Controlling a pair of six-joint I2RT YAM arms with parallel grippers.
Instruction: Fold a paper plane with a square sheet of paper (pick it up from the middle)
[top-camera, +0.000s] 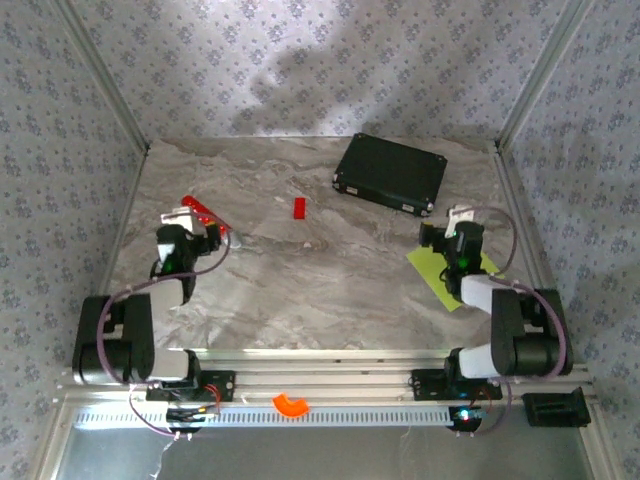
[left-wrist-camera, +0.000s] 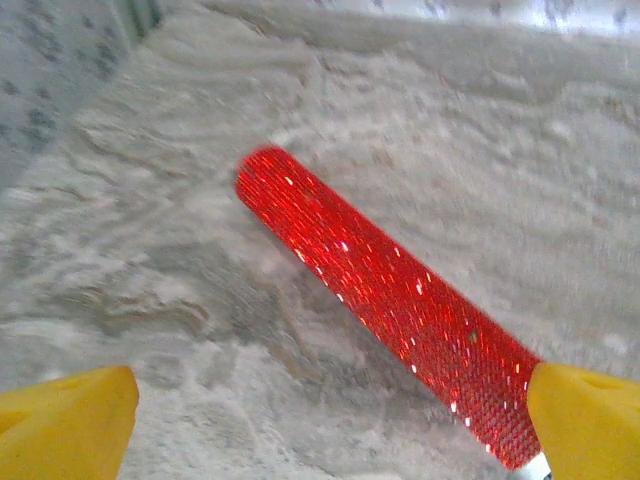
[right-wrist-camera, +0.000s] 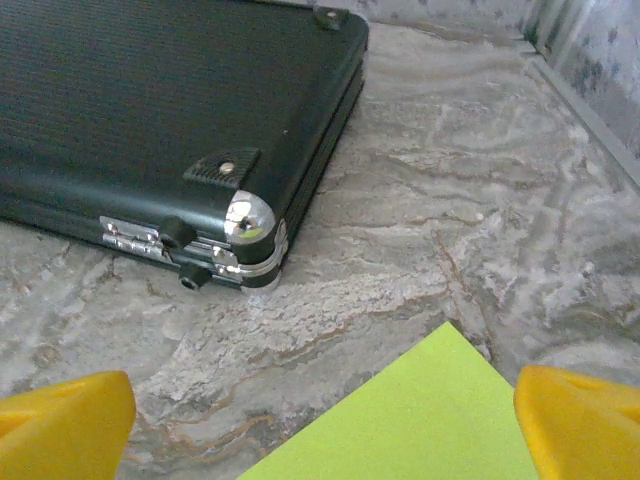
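Observation:
The square sheet of paper (top-camera: 432, 268) is lime green and lies flat on the marble table at the right, partly under my right arm. In the right wrist view one corner of the sheet (right-wrist-camera: 420, 420) points away from me, just below my open right gripper (right-wrist-camera: 325, 425), which hovers over it with nothing between its yellow fingertips (right-wrist-camera: 580, 420). From above, the right gripper (top-camera: 447, 232) sits at the sheet's far edge. My left gripper (top-camera: 188, 228) is open at the left of the table, empty (left-wrist-camera: 330, 430). The paper plane is out of view.
A black case (top-camera: 390, 172) (right-wrist-camera: 150, 110) lies at the back right, close ahead of the right gripper. A glittery red stick (top-camera: 205, 213) (left-wrist-camera: 390, 300) lies by the left gripper. A small red block (top-camera: 299, 207) sits mid-table. An orange ring piece (top-camera: 291, 404) rests on the front rail.

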